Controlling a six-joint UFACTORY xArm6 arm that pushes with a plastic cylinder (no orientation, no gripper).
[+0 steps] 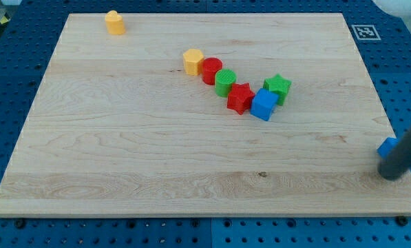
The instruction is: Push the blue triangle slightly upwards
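The wooden worktop (191, 151) is filling nearly the whole view, sitting on a blue pegboard base (12, 89). At the view's right edge the dark rod (406, 150) is coming down blurred, and my tip (392, 172) is sitting near the worktop's lower right corner. There is no hand on this arm, only the rod, so nothing is being grasped.

The blue triangle (386, 147) is peeking out just beside the rod, on its left side, mostly hidden, and its shape is hard to make out. My tip is touching or almost touching it; I cannot tell which.

Well apart, in the middle of the board, a chain of blocks is running diagonally: a yellow hexagon (193, 61), a red cylinder (211, 70), a green cylinder (225, 82), a red star (240, 98), a blue cube (264, 105) and a green star (277, 87), each pressing against its neighbour.

Alone near the top left corner, a small yellow block (114, 22) is standing.
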